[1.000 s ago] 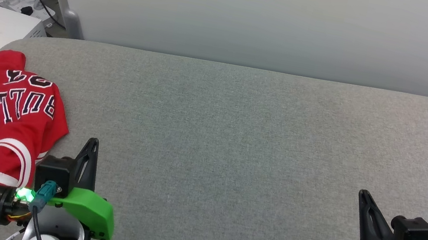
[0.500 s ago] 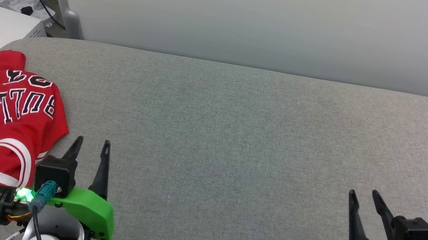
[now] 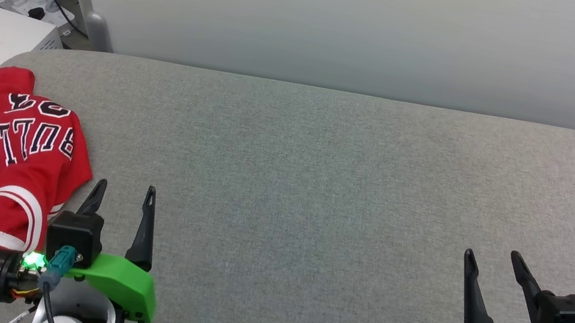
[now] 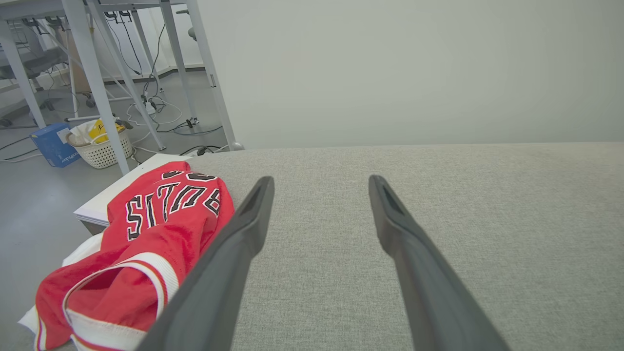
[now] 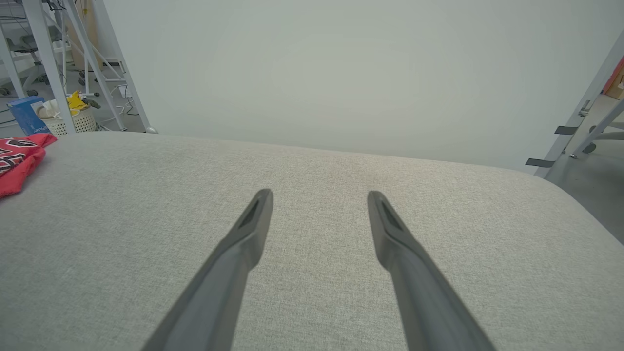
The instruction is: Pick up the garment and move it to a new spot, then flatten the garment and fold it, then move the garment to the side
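My left gripper (image 3: 127,186) hovers just beside the crumpled red-and-white basketball jersey (image 3: 9,160), right gripper (image 3: 491,254) well apart from it; both gape empty, fingers levelled forward.

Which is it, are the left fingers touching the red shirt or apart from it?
Apart. The head view shows a strip of grey table between the left fingers and the garment.

Head overhead; wrists low; shared grey tabletop (image 3: 325,150)

The left gripper (image 3: 126,187) and right gripper (image 3: 490,254) both have their fingers spread wide and pointing forward, wrists low behind them.
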Available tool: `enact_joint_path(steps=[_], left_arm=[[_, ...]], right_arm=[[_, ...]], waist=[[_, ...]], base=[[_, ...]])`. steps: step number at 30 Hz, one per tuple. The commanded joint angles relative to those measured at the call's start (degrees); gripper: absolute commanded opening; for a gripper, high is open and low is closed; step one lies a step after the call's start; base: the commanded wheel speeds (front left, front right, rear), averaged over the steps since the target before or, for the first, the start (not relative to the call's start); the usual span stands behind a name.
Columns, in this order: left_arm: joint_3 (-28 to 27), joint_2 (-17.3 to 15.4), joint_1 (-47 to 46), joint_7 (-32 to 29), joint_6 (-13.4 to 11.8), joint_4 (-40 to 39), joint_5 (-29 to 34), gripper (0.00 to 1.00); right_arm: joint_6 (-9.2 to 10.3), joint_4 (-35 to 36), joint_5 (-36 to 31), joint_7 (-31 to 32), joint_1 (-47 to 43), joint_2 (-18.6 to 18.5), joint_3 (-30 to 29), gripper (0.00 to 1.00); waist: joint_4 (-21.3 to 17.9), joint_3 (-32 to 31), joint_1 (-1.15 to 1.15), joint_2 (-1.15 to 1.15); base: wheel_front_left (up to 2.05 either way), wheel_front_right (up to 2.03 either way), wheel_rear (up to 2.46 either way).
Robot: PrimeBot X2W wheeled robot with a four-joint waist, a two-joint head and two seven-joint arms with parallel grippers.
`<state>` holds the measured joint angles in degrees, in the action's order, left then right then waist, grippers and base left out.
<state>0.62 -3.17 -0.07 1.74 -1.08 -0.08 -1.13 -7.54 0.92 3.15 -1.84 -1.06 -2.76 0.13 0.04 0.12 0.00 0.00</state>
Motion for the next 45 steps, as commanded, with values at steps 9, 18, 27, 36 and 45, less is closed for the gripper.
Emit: enact_joint_path(steps=[9, 18, 27, 36, 45], left_arm=[[0.28, 0.07, 0.57, 1.56, -0.45, -0.31, -1.00, 1.00], [0.48, 0.09, 0.97, 2.61, -0.44, -0.38, -1.77, 1.00], [0.70, 0.11, 1.15, 3.69, -0.41, -0.28, -2.69, 1.00], [0.89, 0.13, 1.50, 5.01, -0.45, -0.12, -3.42, 1.00], [1.07, 0.15, 1.80, 6.06, -0.69, 0.01, -3.94, 1.00]], right_arm=[[0.01, 1.27, 2.02, -1.61, -0.79, -0.03, 0.02, 1.00], [0.02, 2.10, 3.00, -2.65, -1.38, -0.03, 0.02, 1.00], [0.02, 2.64, 3.96, -3.72, -1.88, -0.04, -0.12, 1.00], [0.02, 2.96, 4.73, -5.02, -2.52, -0.05, 0.13, 1.00], [0.03, 3.23, 5.50, -6.05, -2.98, -0.06, 0.27, 1.00]], waist=[[0.10, -0.10, 0.00, 0.00], [0.17, -0.30, 0.00, 0.00], [0.27, -0.16, 0.00, 0.00], [0.33, -0.01, 0.00, 0.00], [0.20, 0.01, 0.00, 0.00]], base=[[0.00, 0.00, 0.00], [0.00, 0.00, 0.00], [0.00, 0.00, 0.00], [0.00, 0.00, 0.00], [0.00, 0.00, 0.00]])
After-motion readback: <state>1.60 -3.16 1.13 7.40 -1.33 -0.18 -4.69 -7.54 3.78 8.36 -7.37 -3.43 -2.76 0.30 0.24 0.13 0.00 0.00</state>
